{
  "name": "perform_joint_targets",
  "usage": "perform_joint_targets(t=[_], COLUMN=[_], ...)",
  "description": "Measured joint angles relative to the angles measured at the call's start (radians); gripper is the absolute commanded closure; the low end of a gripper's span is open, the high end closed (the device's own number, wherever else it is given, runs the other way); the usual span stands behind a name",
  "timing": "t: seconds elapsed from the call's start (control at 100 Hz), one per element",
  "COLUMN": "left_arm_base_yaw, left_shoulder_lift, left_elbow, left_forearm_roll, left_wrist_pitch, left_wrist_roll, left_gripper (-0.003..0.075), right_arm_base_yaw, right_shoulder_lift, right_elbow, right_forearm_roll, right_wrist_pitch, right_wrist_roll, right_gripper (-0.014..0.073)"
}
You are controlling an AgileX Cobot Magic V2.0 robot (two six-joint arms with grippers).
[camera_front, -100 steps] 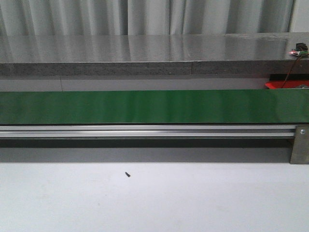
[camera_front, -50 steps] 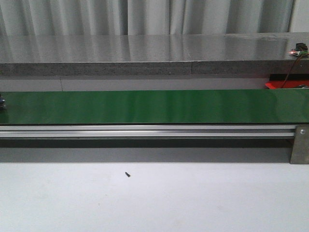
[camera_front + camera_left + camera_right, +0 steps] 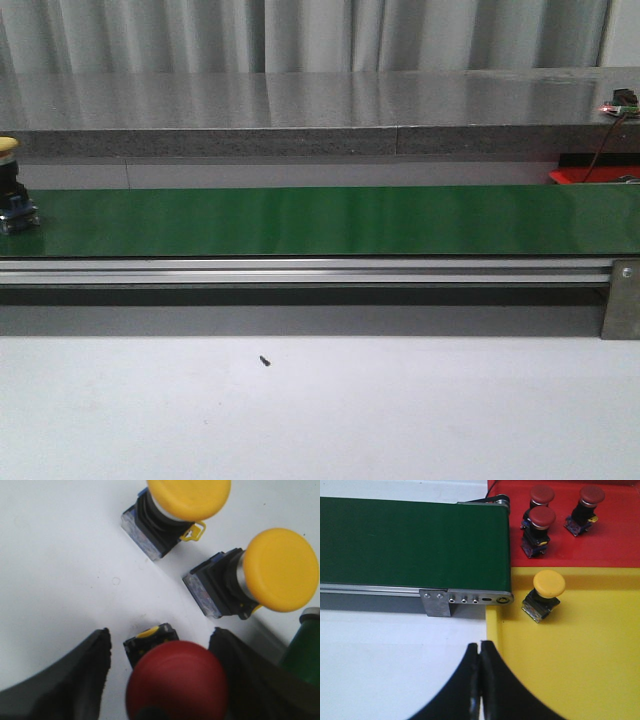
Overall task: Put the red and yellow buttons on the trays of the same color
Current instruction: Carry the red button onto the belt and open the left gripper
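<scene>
Front view: a yellow button (image 3: 8,147) on a dark body with a blue base sits on the green conveyor belt (image 3: 320,220) at the far left edge of the frame, partly cut off. Rest of belt bare. Aluminium rail (image 3: 300,270) runs along the belt's near side; white desk (image 3: 320,410) fills the lower frame, with one small dark speck (image 3: 264,361) on it. A sliver of red tray (image 3: 590,175) shows at the right edge behind the belt.

Left wrist view: left gripper (image 3: 160,680) spread wide, one finger either side of a red button (image 3: 175,680) standing between them; contact cannot be told. Two more yellow buttons stand upright on the white surface, one at upper centre (image 3: 187,497), one at right (image 3: 280,570). A green object (image 3: 302,652) is cut off at the right edge.

Right wrist view: right gripper (image 3: 480,680) pressed together, holding nothing, above the boundary of desk and yellow tray (image 3: 580,670). One yellow button (image 3: 548,584) stands upright in the yellow tray near the belt's end. Three red buttons (image 3: 541,517) rest in the red tray at upper right.
</scene>
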Motion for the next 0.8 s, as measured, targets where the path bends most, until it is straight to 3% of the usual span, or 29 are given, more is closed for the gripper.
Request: perform_joint_targets(t=[0.23, 0.46, 0.8], left_arm_base_yaw=[0.0, 0.0, 0.008], left_shoulder_lift=[0.0, -0.04, -0.307], left_elbow=[0.0, 0.0, 0.0], left_forearm_roll=[0.0, 0.006, 0.115], left_wrist_pitch=[-0.006, 0.03, 0.098], left_wrist_roll=[0.005, 0.007, 0.028], left_gripper=[0.0569, 0.0575, 0.0575], right_arm_base_yaw=[0.0, 0.0, 0.0], right_shoulder_lift=[0.0, 0.0, 0.0], right_elbow=[0.0, 0.0, 0.0], right_forearm_roll=[0.0, 0.0, 0.0], right_wrist_pitch=[0.0, 0.0, 0.0], right_wrist_roll=[0.0, 0.0, 0.0], right_gripper=[0.0662, 0.0662, 0.0662])
